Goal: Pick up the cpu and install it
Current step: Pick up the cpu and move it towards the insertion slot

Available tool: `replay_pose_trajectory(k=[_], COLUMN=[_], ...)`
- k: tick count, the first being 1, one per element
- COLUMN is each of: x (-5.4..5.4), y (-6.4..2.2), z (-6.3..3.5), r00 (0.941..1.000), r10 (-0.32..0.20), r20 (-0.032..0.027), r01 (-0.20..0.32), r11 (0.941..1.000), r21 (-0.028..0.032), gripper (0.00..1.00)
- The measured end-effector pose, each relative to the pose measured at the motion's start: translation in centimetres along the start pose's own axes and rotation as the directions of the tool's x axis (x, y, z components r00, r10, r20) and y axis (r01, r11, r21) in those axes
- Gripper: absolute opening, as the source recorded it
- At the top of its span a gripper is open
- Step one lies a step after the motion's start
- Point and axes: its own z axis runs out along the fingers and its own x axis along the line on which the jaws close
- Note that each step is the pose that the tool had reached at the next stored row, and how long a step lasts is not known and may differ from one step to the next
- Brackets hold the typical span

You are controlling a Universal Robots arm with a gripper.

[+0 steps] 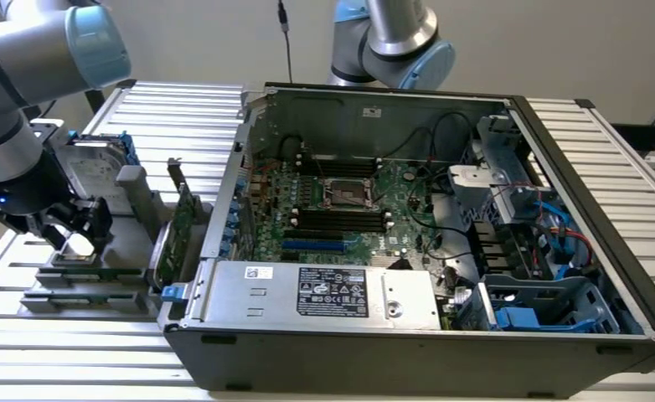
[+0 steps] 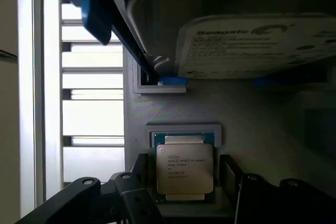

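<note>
The cpu (image 2: 185, 169), a small square chip with a dull silver top and printed text, lies flat in a recess of a grey holder (image 2: 173, 108). My gripper (image 2: 185, 172) is lowered over it and stands open, one dark finger (image 2: 140, 170) on each side of the chip, close to its edges. In the exterior view the gripper (image 1: 73, 239) hangs at the left over the holder (image 1: 82, 276), outside the computer case. The dark square socket (image 1: 348, 194) sits in the middle of the green board inside the case.
A silver hard drive (image 2: 252, 45) with blue rails stands just behind the cpu's recess. A green card (image 1: 183, 226) stands upright between the holder and the open case (image 1: 417, 335). A second arm (image 1: 389, 42) rises behind the case. Slatted metal table (image 1: 171, 109) all around.
</note>
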Motion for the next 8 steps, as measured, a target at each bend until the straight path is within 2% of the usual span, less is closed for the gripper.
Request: replay_pose_trajectory(k=[8], x=[-0.15], y=[0.03], z=[0.2], r00=[1.0], r10=[0.0], r20=[-0.003], r01=[0.0], r11=[1.0], r21=[0.0], gripper=[0.65])
